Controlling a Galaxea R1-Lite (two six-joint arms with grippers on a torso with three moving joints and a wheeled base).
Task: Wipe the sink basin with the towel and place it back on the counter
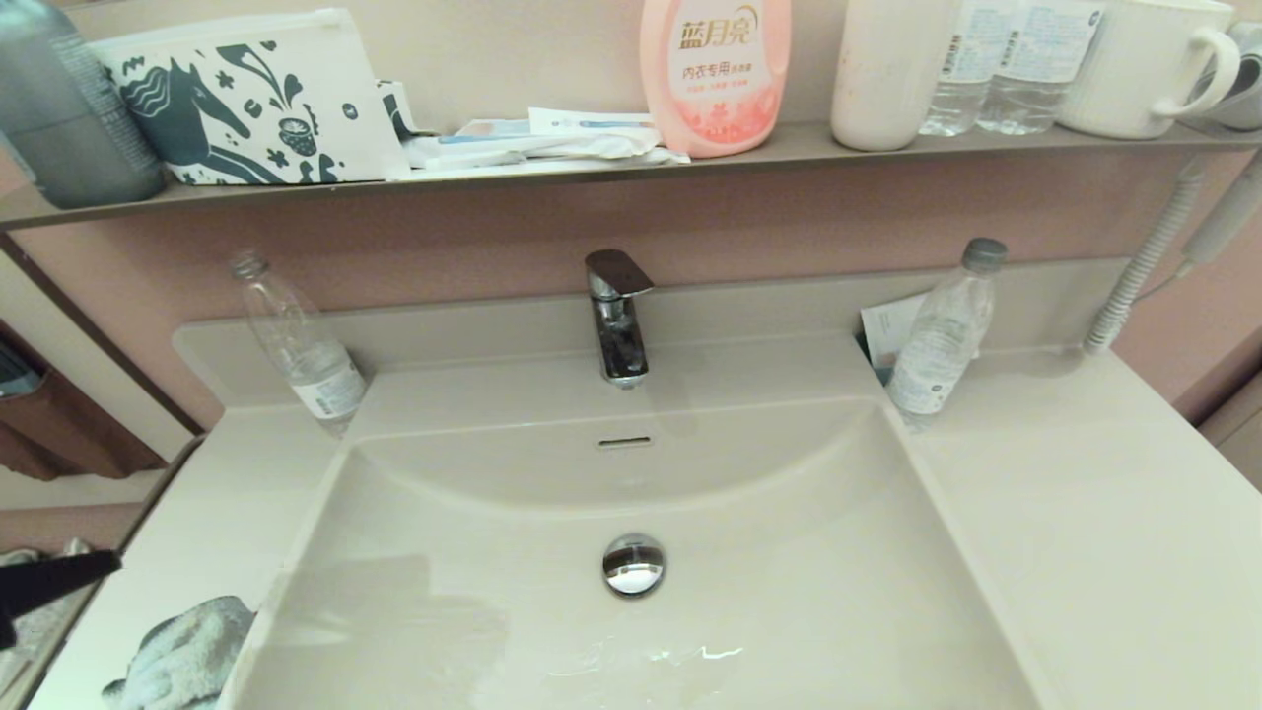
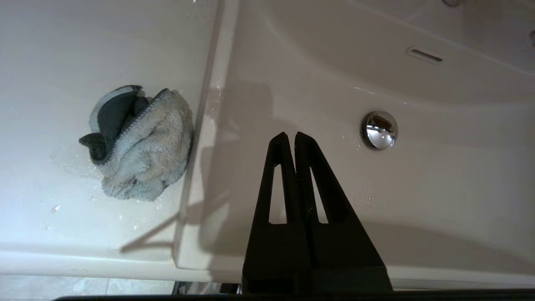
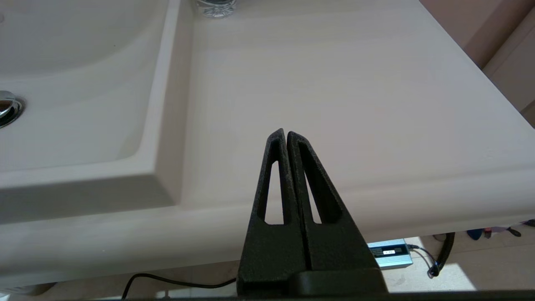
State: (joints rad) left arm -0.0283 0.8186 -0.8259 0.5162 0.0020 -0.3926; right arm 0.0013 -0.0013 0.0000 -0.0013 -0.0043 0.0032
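The fluffy light grey towel (image 2: 140, 146), with its darker side partly showing, lies bunched on the left counter (image 2: 83, 50) right beside the basin's edge; in the head view the towel (image 1: 187, 656) is at the bottom left. The cream sink basin (image 1: 789, 552) holds a chrome drain plug (image 1: 633, 564), an overflow slot (image 1: 625, 442) and wet streaks near the front. My left gripper (image 2: 291, 134) hangs shut and empty above the basin's front left part, apart from the towel. My right gripper (image 3: 284, 131) is shut and empty over the front edge of the right counter (image 3: 334, 83).
A chrome faucet (image 1: 616, 316) stands behind the basin. Clear bottles stand at the back left (image 1: 301, 340) and back right (image 1: 942, 335) of the counter. The wall shelf (image 1: 592, 168) carries a horse-print pouch (image 1: 246, 99), a pink bottle (image 1: 715, 74) and cups. A ribbed hose (image 1: 1144, 261) hangs at right.
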